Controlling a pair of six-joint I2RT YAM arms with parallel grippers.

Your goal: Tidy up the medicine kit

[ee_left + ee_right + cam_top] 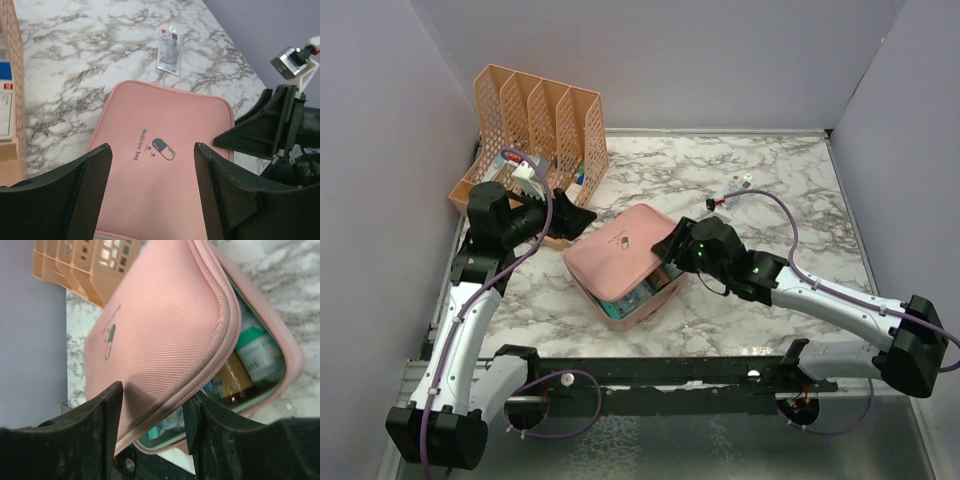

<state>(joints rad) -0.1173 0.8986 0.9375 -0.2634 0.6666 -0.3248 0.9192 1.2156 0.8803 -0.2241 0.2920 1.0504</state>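
1. The medicine kit (620, 250) sits at the middle of the desk (790, 190), its lid (165, 125) ajar and bottles (255, 352) showing along the near edge.
2. The right gripper (152, 392) is spread, straddling the lid's rim, probably to guide it shut.
3. The left gripper (152, 146) hangs spread and empty above the lid, likely ready to press it down.

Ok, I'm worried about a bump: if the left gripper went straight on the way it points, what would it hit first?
Probably the lid of the medicine kit, dead ahead of the left gripper; depth is unclear.
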